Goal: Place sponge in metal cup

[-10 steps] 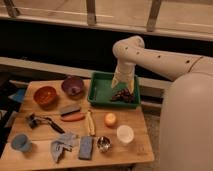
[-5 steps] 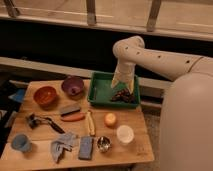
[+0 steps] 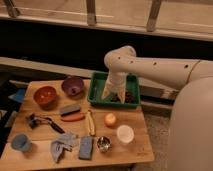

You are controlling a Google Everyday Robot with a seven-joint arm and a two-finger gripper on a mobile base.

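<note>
The sponge (image 3: 86, 148), a flat blue-grey rectangle, lies near the table's front edge. The metal cup (image 3: 104, 144), small and shiny, stands upright just right of it. My gripper (image 3: 118, 96) hangs from the white arm over the green tray (image 3: 100, 82) at the back of the table, far from both. It is open and I see nothing held in it. Dark items in the tray sit right under it.
A grey-blue rag (image 3: 62, 145) and a blue cup (image 3: 20, 142) lie left of the sponge. A white cup (image 3: 124, 134) and an orange fruit (image 3: 110, 120) are close to the metal cup. A banana (image 3: 90, 122), carrot (image 3: 73, 117), grey block (image 3: 70, 108), black tool (image 3: 42, 121) and two bowls (image 3: 45, 95) fill the left and middle.
</note>
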